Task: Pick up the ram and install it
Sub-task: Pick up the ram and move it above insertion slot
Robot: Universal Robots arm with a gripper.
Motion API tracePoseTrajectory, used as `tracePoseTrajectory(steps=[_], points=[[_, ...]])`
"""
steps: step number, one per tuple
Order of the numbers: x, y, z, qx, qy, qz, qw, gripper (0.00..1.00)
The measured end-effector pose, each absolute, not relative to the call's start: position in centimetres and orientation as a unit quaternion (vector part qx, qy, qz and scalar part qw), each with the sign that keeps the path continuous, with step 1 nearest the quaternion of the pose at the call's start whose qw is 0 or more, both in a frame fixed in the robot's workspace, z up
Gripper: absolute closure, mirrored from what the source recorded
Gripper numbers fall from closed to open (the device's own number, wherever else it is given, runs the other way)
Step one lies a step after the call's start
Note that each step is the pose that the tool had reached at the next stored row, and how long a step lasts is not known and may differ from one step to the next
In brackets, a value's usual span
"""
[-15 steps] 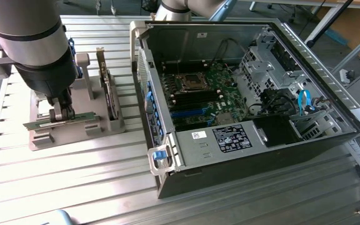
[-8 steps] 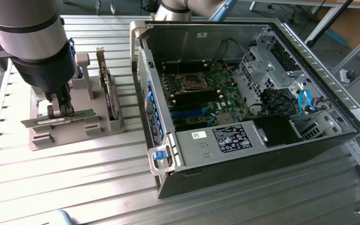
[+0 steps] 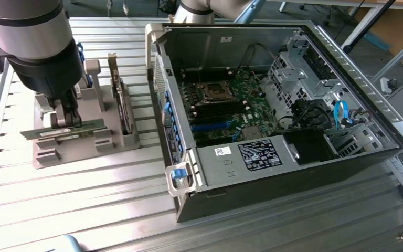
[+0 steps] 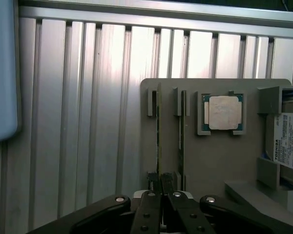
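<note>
Exterior view: we are pinching the ram (image 3: 40, 132) in the gripper (image 3: 67, 124) at the front of the grey holder (image 3: 121, 139) on the worktop (image 3: 82, 199). We are aiming for a centred, square grip, so the thin board is not twisting.

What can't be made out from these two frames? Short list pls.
- The ram, face and chips: the wrist view sees it edge-on, and in the exterior view the gripper covers its middle.
- Whether the ram sits in the holder slots or clear of them: exterior view, hidden by the gripper.
- Memory slot latches on the motherboard: exterior view, too small.
- Hard drive: wrist view, cut off by the picture's edge.
</note>
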State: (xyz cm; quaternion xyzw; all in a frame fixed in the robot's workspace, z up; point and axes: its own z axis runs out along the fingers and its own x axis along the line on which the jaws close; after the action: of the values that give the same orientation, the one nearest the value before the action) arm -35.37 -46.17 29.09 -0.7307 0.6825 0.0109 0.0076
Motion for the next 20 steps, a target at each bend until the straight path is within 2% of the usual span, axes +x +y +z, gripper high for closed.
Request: tracePoseTrajectory(steps=[20], points=[[-35.3, -46.2, 32.6, -0.731, 0.683, 0.011, 0.008, 0.88]])
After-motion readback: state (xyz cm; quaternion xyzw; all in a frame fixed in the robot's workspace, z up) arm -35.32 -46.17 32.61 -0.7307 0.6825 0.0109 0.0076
